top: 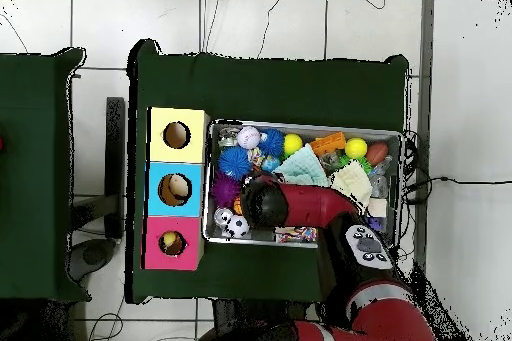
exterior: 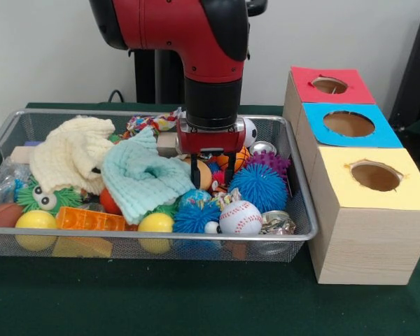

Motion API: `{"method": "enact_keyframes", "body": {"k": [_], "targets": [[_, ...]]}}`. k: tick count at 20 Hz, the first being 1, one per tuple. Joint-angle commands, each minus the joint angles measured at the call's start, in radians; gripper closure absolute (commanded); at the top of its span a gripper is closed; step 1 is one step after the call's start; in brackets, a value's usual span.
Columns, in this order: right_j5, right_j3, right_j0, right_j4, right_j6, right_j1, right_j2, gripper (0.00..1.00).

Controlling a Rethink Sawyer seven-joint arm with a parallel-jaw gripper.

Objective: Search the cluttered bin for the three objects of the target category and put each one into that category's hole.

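The bin [exterior: 304, 234] is sitting on the green table [exterior: 196, 301], its long axis running left to right across the front view, and its right rim is lying just beside the row of three wooden boxes. A strip of bare table is showing in front of the bin, and the overhead view is showing more bare green beyond it. The hole [exterior: 329, 85] is opening straight upward in the red face of the box farthest from the front camera, behind the blue-faced box [exterior: 348, 124] and the yellow-faced box [exterior: 375, 176].

The gripper [exterior: 211, 173] is hanging down into the middle of the bin with its two dark fingers [exterior: 195, 175] standing a little apart, over an orange ball [exterior: 204, 175]; I cannot tell whether they are pinching it. A blue spiky ball [exterior: 261, 186] is crowding the gripper's right side in the front view and a pale green cloth [exterior: 141, 178] its left, leaving little room between them.

The front view is showing the fingers, a baseball [exterior: 240, 218] near the front rim and a cream cloth [exterior: 70, 157]. In the overhead view the arm [top: 305, 204] is covering the gripper, yet something is showing inside the red hole [top: 172, 243] and inside the blue one, which the front view hides
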Motion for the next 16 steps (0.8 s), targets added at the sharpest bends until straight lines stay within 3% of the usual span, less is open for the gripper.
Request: {"method": "enact_keyframes", "body": {"k": [1, 6, 9, 16], "targets": [[-0.176, 0.065, -0.043, 0.057, 0.234, 0.104, 0.129, 0.0], [-0.224, 0.083, -0.049, 0.068, 0.251, 0.127, 0.15, 0.0], [-0.205, 0.087, -0.052, 0.086, 0.245, 0.123, 0.157, 0.0], [-0.015, 0.091, 0.015, 0.163, 0.216, 0.008, 0.11, 0.0]]}}
